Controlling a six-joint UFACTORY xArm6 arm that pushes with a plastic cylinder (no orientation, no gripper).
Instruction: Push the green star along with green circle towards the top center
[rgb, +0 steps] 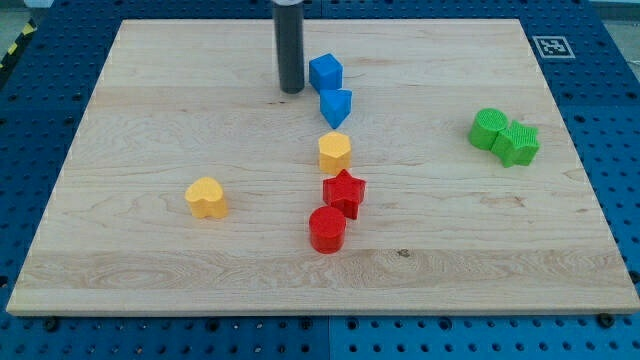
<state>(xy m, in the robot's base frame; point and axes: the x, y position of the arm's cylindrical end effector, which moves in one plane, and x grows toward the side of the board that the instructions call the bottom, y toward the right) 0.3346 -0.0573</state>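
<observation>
Pincer: none, bare tip (292, 91) | green star (517, 144), green circle (488, 129) touching, far right of it

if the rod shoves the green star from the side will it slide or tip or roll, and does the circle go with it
The green star looks squat and flat-bottomed on the smooth wooden board, so it should probably slide rather than tip or roll. Its points may make it turn if hit off-centre. The green circle appears to touch it, so it likely moves too. My tip is far off, by the blue blocks.
</observation>
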